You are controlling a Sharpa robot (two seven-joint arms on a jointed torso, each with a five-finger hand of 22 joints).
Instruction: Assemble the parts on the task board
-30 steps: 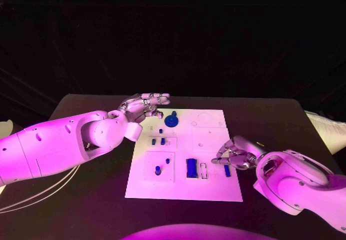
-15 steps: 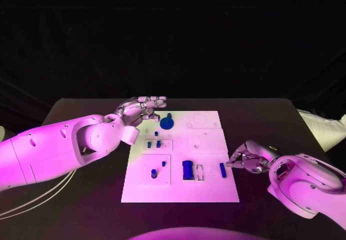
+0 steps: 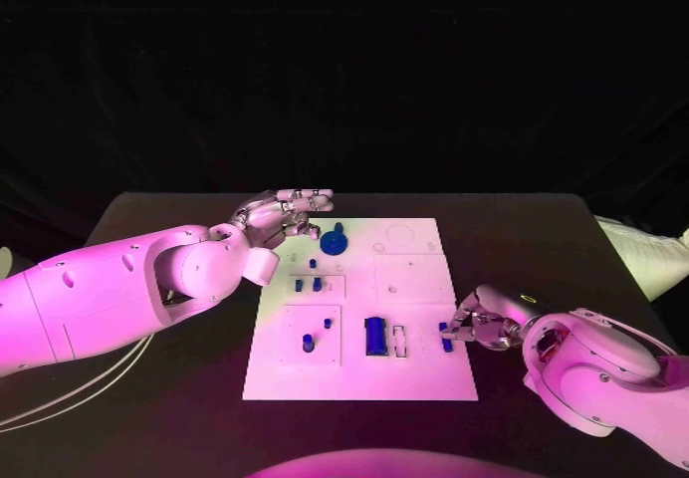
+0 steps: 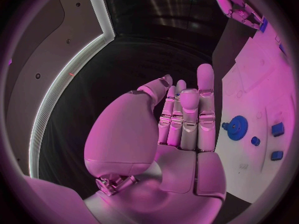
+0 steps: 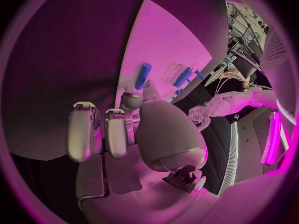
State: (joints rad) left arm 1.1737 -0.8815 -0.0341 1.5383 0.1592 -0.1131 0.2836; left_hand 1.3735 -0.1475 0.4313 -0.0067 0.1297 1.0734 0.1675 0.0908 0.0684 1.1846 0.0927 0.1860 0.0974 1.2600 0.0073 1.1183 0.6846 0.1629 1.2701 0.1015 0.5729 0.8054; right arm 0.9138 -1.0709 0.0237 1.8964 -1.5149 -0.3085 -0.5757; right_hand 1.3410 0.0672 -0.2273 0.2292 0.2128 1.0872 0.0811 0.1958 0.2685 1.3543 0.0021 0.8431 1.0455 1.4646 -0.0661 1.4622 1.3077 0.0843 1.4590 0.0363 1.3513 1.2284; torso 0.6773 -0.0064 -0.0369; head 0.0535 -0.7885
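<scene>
The white task board (image 3: 416, 373) lies in the middle of the table. My right hand (image 3: 481, 324) is at its right edge, thumb and a finger reaching over the middle of a blue bar (image 3: 445, 337) (image 5: 142, 75) that lies on the board. My left hand (image 3: 288, 211) (image 4: 181, 119) hovers over the board's far left corner with its fingers stretched out side by side and nothing in them. A blue gear (image 3: 335, 241) (image 4: 236, 127) sits just beside it. A larger blue block (image 3: 376, 336) stands mid-board near the front.
Small blue pegs (image 3: 308, 285) stand left of the board's centre, and two more (image 3: 308, 342) sit in the front left panel. An open slot (image 3: 400, 342) lies between block and bar. Black table (image 3: 574, 239) surrounds the board.
My right hand drew slightly off the board's right edge, then came back left, and its fingertips now reach over the blue bar. The left hand has barely moved.
</scene>
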